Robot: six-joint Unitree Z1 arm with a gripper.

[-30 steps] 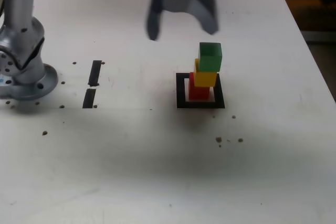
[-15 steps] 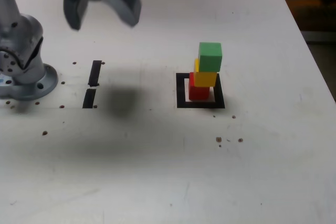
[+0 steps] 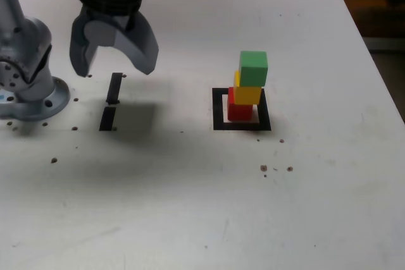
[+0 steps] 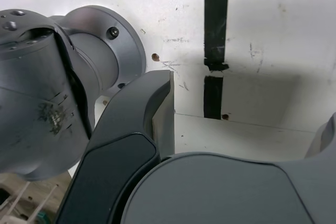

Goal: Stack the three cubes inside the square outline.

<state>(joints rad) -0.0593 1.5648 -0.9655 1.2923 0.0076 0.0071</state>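
Note:
In the exterior view the three cubes stand as one tower inside the black square outline (image 3: 219,109): the red cube (image 3: 239,110) on the table, the yellow cube (image 3: 247,92) on it, the green cube (image 3: 254,67) on top, each slightly offset. My gripper (image 3: 112,66) hangs open and empty well off to the exterior view's left of the tower, above the two short black tape strips (image 3: 114,88). The wrist view shows one dark finger (image 4: 152,111) and a tape strip (image 4: 215,35) below; no cube is in that view.
The arm's grey round base (image 3: 28,96) stands at the exterior view's left edge and also fills much of the wrist view as the base (image 4: 63,77). Small screw holes and brown specks (image 3: 272,169) dot the white table. The table's right edge borders a dark floor.
The open gripper has swung from above the tower far to the exterior view's left and dropped lower over the tape strips. The stack has not moved.

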